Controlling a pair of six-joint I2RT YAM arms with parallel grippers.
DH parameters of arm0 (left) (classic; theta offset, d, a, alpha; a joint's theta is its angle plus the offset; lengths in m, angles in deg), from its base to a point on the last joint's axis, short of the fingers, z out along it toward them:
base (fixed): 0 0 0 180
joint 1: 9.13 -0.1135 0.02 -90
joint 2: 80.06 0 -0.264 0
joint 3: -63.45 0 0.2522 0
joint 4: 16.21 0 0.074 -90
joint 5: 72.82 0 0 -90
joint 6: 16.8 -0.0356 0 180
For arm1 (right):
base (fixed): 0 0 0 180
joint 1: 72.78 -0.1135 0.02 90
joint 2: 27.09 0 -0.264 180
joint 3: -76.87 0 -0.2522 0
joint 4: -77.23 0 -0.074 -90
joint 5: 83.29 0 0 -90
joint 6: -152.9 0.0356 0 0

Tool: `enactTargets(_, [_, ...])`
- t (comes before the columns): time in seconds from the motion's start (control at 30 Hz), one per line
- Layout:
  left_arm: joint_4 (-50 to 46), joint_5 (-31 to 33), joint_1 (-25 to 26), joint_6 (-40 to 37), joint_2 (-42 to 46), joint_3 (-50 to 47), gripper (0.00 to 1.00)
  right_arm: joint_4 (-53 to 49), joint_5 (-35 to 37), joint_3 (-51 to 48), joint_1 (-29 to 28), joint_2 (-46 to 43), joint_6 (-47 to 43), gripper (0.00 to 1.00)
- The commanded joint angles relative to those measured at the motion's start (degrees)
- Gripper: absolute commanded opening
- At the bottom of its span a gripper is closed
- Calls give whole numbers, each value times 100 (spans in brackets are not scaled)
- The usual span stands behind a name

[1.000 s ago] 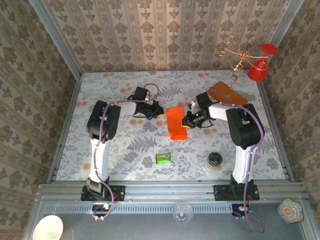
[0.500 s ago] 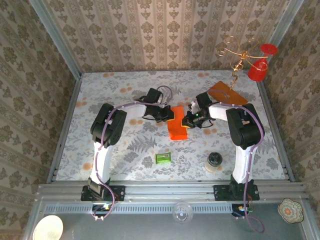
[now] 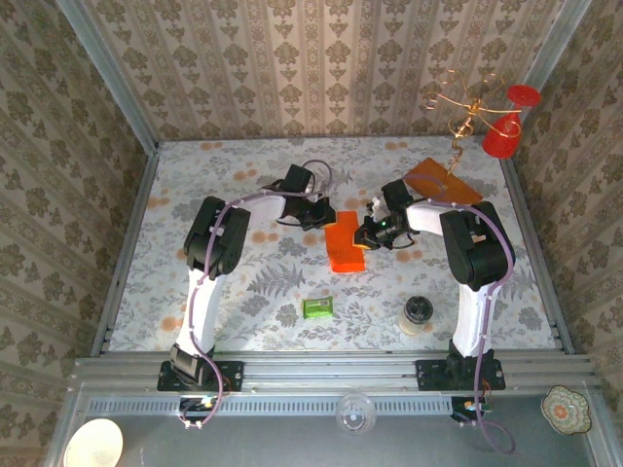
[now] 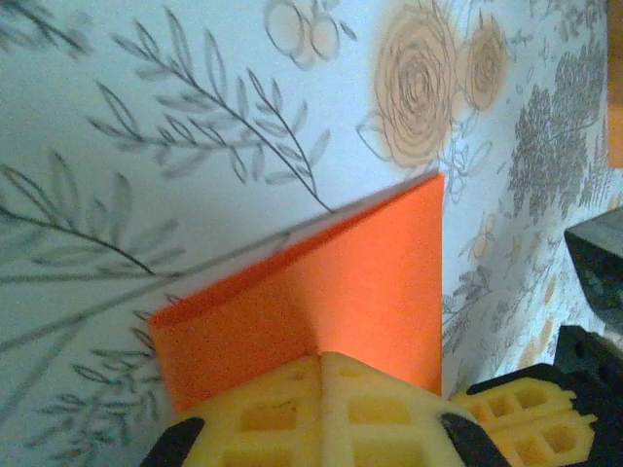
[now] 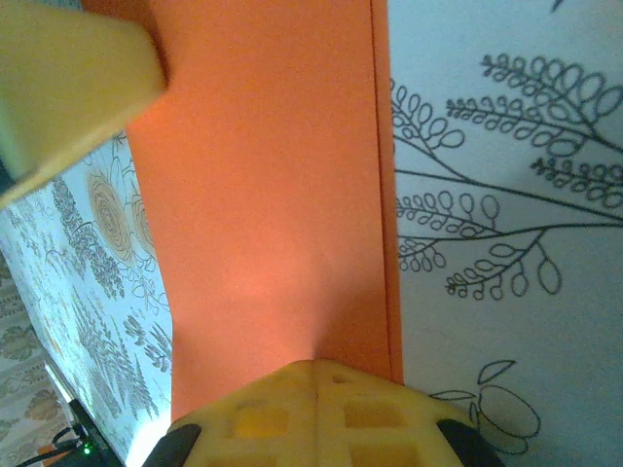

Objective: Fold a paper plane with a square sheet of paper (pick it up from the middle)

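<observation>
The square sheet of paper (image 3: pixel 344 249) lies mid-table as a bright orange folded oblong with doubled edges. In the left wrist view the paper (image 4: pixel 331 282) runs out from under my yellow fingertips, with a shaded bend starting at them. My left gripper (image 3: pixel 319 220) is shut, its tips on the paper's far-left corner. My right gripper (image 3: pixel 366 236) is shut too, and its tips rest on the paper's right edge. From the right wrist, the paper (image 5: pixel 273 195) stretches ahead and a left finger (image 5: pixel 68 78) shows at its far end.
A small green packet (image 3: pixel 317 307) and a dark-lidded jar (image 3: pixel 418 313) sit nearer the arm bases. A brownish-orange board (image 3: pixel 443 181) lies at the back right under a gold wire stand (image 3: pixel 465 107) with a red cup (image 3: pixel 504 138). Patterned walls enclose the table.
My left gripper, shut throughout, has moved right from beside the paper onto its far-left corner, and that end of the paper has shifted. The right gripper has stayed put.
</observation>
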Motion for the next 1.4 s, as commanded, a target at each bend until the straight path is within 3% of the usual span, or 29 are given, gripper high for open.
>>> enactTargets(0.0, [-288, 366, -369, -119, -319, 215, 0, -845, 1390, -298, 43, 519, 18, 6])
enactTargets(0.13, [-587, 354, -673, -191, -504, 618, 0, -863, 1399, -289, 42, 527, 4, 6])
enactTargets(0.37, [-1294, 593, -776, -563, -396, 1202, 0, -854, 1412, -289, 40, 506, 18, 6])
enactTargets(0.57, [-1014, 675, -464, -475, 722, 395, 0, -863, 1408, -270, 43, 497, 18, 6])
enactTargets(0.63, [-698, 640, -67, -261, 1044, -105, 0, -863, 1408, -268, 41, 506, 26, 6])
enactTargets(0.87, [-65, 261, 641, 227, 1213, -1037, 0, -863, 1399, -261, 32, 555, 36, 5])
enactTargets(1.23, [-460, 129, 755, -46, 925, -1424, 0, -955, 1552, -271, 26, 550, 96, 5])
enactTargets(1.37, [-416, 142, 640, -49, 1141, -2022, 0, -1025, 1660, -263, 23, 554, 114, 4])
